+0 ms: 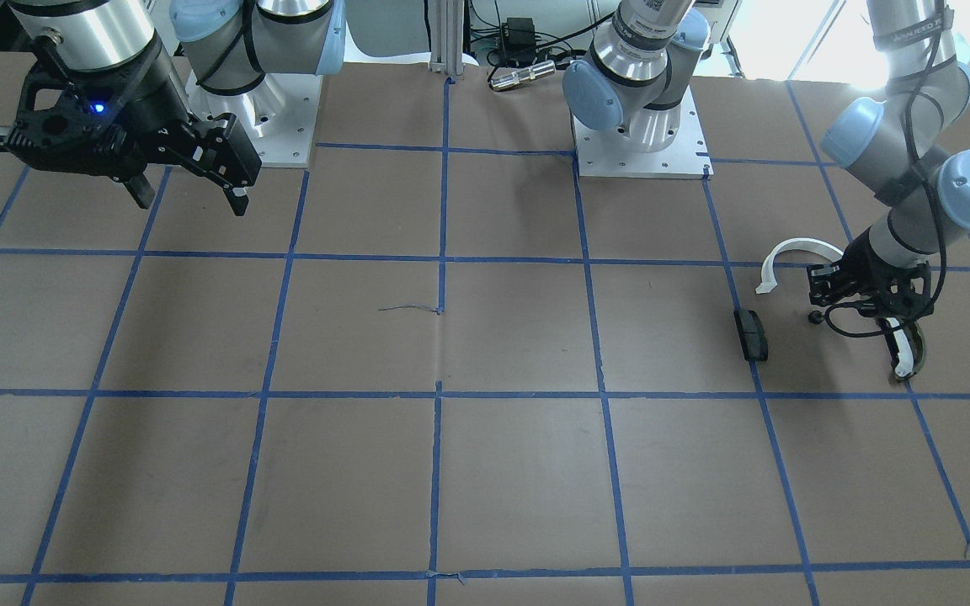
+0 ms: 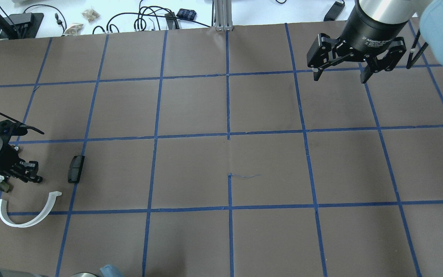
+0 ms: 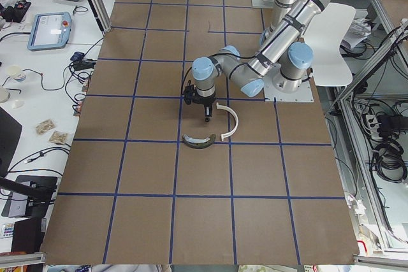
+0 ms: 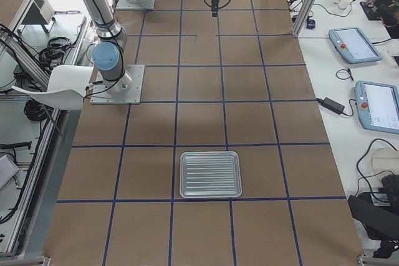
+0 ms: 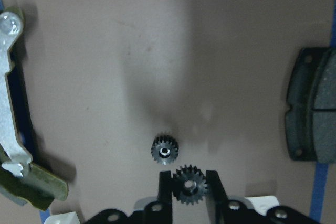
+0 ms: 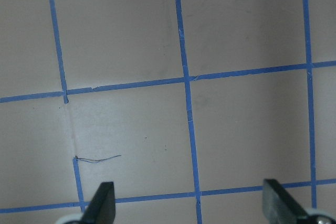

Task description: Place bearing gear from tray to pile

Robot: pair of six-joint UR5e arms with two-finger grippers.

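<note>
Left gripper point(image 5: 189, 178): fingers pinch a small black bearing gear point(image 5: 190, 187) by its toothed rim, low over the table point(image 5: 157, 51). Cannot tell whether the gear touches the surface.

A second gear point(image 5: 165, 149) lies flat just ahead of the fingertips, close beside the held one.

The pile lies loose around this hand:
- Seen from the wrist, the black rectangular block point(image 5: 312, 114) is to the right of the fingers, apart from them.
- The olive-green curved piece point(image 5: 39, 187), with its white strip, is to their left.
- The white half-ring arc point(image 2: 2, 211) lies near, on the robot's side of the hand.

Tray point(image 4: 211, 174): well apart from this hand, toward the other end of the table.

Right gripper point(image 2: 340, 77): fingers spread wide, hanging above the table, well apart from the pile.
</note>
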